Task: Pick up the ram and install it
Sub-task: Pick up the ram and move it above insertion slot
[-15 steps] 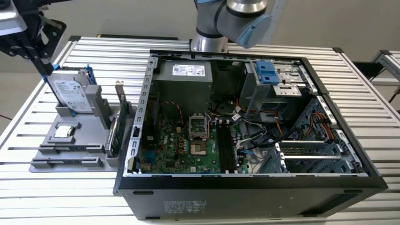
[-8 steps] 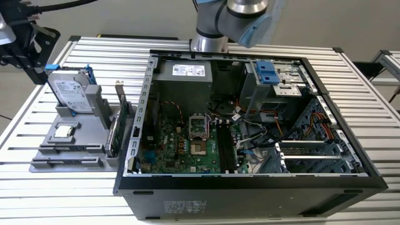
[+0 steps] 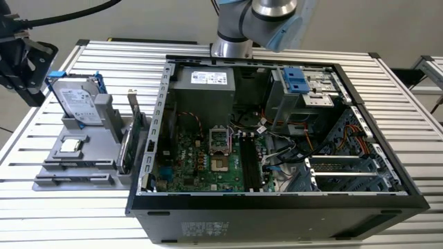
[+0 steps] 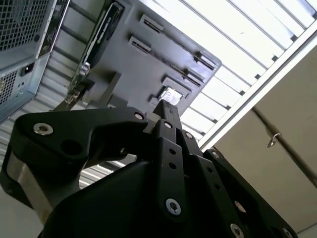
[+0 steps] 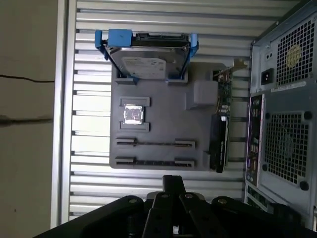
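My gripper [image 3: 29, 88] hangs at the exterior view's far left, beyond the edge of the grey parts holder [image 3: 97, 155] and apart from everything on it. Both wrist views show its black body [image 4: 166, 111] [image 5: 173, 183] pointing toward that holder [image 5: 163, 124]. The ram is hidden or out of view. Two long narrow slots [image 5: 156, 144] on the holder show no more than thin dark lines. The open computer case [image 3: 277, 199] lies at the centre, with the motherboard's long dark memory slots [image 3: 248, 161] beside the processor socket.
On the holder stand a silver hard drive in a blue frame [image 3: 76, 101], a green expansion card with a metal bracket [image 3: 135, 132] and a small square chip [image 3: 71, 146]. The slatted metal table [image 3: 62, 218] carries everything. The case's rear panel [image 5: 285, 124] is beside the holder.
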`<control>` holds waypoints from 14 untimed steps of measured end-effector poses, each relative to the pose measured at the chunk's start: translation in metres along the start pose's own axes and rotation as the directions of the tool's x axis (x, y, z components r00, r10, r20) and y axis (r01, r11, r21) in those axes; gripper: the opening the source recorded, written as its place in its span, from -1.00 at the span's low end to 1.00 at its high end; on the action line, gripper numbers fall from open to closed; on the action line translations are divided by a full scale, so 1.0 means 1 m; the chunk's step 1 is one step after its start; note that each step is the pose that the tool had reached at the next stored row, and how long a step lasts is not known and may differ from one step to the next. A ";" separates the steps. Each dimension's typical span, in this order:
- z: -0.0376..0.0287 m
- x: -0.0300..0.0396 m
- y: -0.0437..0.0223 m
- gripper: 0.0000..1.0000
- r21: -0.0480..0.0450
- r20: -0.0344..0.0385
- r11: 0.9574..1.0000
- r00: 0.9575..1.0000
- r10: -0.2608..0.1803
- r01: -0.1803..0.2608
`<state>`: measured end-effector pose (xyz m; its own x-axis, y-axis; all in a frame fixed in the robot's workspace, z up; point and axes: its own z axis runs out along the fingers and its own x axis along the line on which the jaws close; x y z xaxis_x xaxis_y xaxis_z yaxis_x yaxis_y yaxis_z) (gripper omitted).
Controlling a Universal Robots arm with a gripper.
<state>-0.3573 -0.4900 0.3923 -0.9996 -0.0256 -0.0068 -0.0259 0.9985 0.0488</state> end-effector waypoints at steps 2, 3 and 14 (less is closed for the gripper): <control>-0.0003 0.0001 -0.0057 -1.00 0.000 0.000 1.000 1.000 0.000 0.000; -0.0004 0.0002 -0.0082 -1.00 0.000 0.000 1.000 1.000 0.000 0.000; -0.0007 0.0004 -0.0160 -1.00 0.000 -0.001 1.000 1.000 0.000 0.000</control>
<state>-0.3573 -0.5061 0.3923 -0.9997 -0.0256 -0.0059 -0.0259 0.9985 0.0488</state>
